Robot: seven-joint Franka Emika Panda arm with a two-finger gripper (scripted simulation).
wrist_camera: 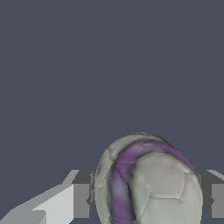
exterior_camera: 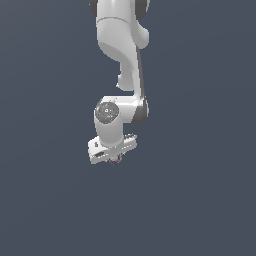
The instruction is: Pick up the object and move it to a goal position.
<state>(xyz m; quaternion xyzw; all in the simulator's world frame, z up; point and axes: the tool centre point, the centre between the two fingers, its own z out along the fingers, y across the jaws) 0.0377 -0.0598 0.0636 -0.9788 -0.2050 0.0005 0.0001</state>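
Observation:
The object (wrist_camera: 153, 183) is an off-white ball with purple bands. In the wrist view it fills the gap between my two fingers (wrist_camera: 82, 200), and both pads press against its sides. My gripper (wrist_camera: 148, 200) is shut on it. In the exterior view the object (exterior_camera: 116, 160) is only a tiny speck poking out under the white hand, mostly hidden by it. There the gripper (exterior_camera: 114, 158) points downward near the picture's middle, and the arm (exterior_camera: 120, 45) rises above it to the top edge.
Around the arm there is only a plain dark grey-blue surface (exterior_camera: 200, 190), with no other objects, edges or markers in either view.

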